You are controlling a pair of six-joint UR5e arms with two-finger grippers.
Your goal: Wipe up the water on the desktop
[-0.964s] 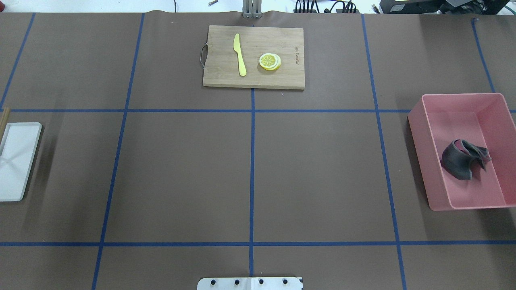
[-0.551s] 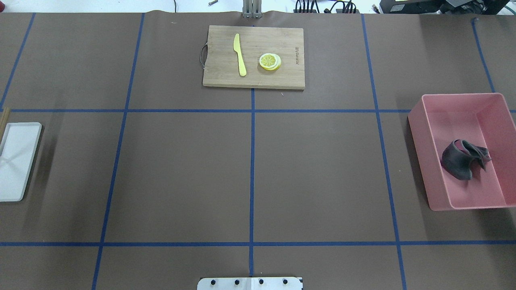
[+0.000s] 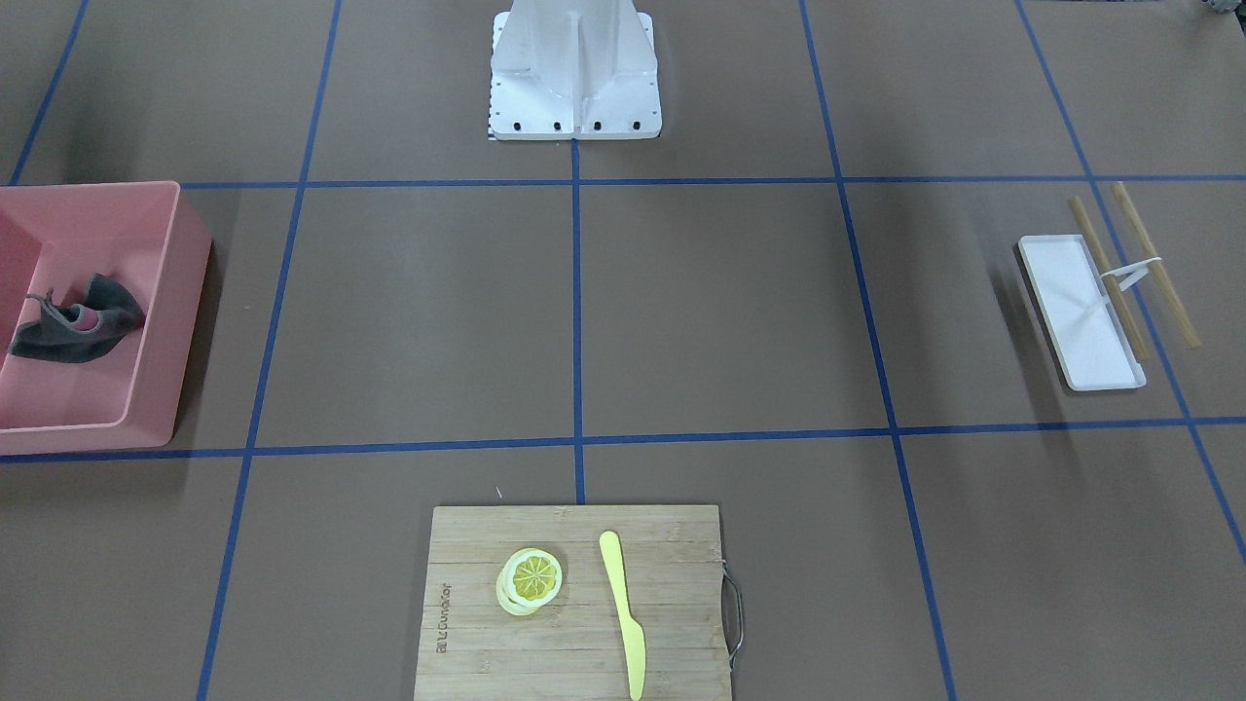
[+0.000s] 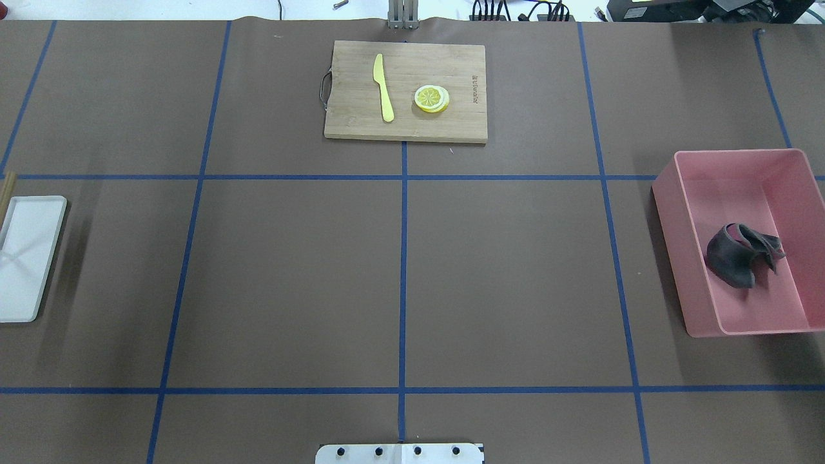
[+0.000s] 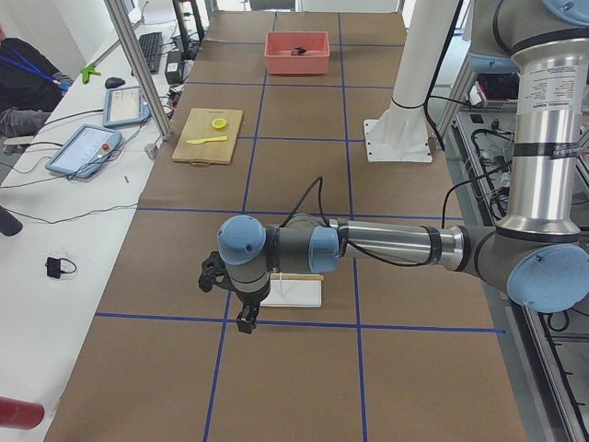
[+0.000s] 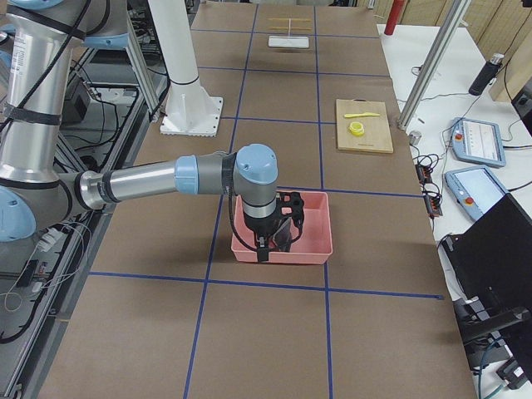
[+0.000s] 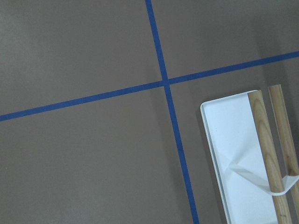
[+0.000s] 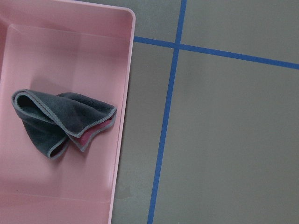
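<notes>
The desktop (image 4: 290, 277) is a matte brown surface crossed by blue tape lines; I see no clear water on it. A crumpled dark grey cloth (image 4: 741, 254) lies in a pink bin (image 4: 670, 193) at the right; the right wrist view shows it too (image 8: 60, 121). My right gripper (image 6: 264, 249) hangs above the bin's near wall, seen only in the exterior right view. My left gripper (image 5: 244, 319) hangs over the table beside a white tray (image 5: 294, 293), seen only in the exterior left view. Both are open.
A bamboo cutting board (image 4: 361, 122) at the far middle carries a yellow knife (image 4: 383, 87) and lemon slices (image 4: 432, 98). The white tray (image 3: 1081, 312) with two wooden sticks (image 3: 1154, 263) lies at the left end. The robot's white base (image 3: 574, 68) stands at the near edge.
</notes>
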